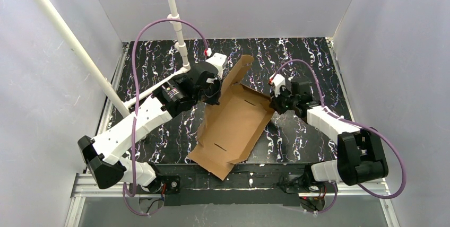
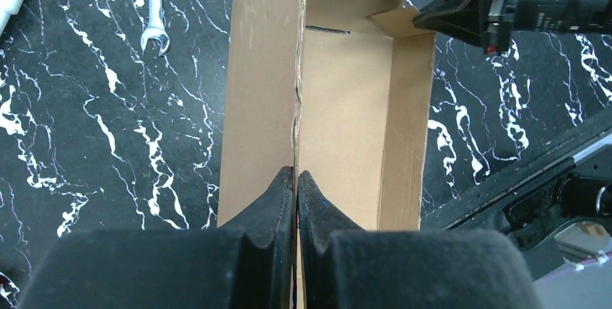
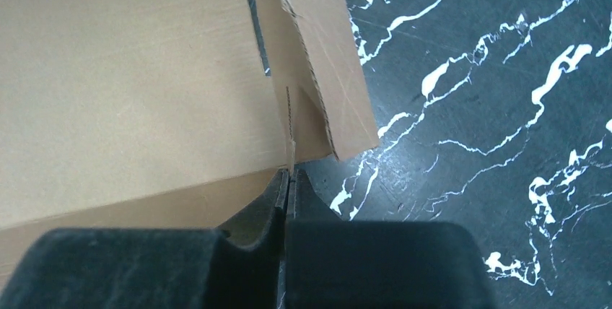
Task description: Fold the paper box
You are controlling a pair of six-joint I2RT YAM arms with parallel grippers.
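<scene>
Black marble-patterned table (image 1: 297, 60), veined in white, is enclosed by pale walls (image 1: 48, 78), and a white pipe (image 1: 175, 15) is seen rising at the far side. Across the middle of the table the box (image 1: 233, 126) is laid diagonally, one end at the near edge between the arm bases and the other toward the far side. It is only partly formed. The floor lies flat with slots cut in it, a narrow wall is raised along the right long side, a tall, wide panel stands along the left one, and a tall flap is stood up at the far end (in the left wrist view a small tab is bent inward at the corner nearest the right arm).

The left gripper (image 2: 296, 177) is placed at the far left part of the box. Its fingers are closed together, with an upright cardboard edge pinched between them. The right gripper (image 3: 289, 175) is set at the far right corner. Its fingers are shut on the thin edge of a cardboard piece, which is seen running down into the seam between the tips. Beside that piece, an end panel is splayed outward over the table.

A wrench (image 2: 154, 16) is seen lying on the table in the left wrist view, on the outer side of the pinched panel and apart from the box.
</scene>
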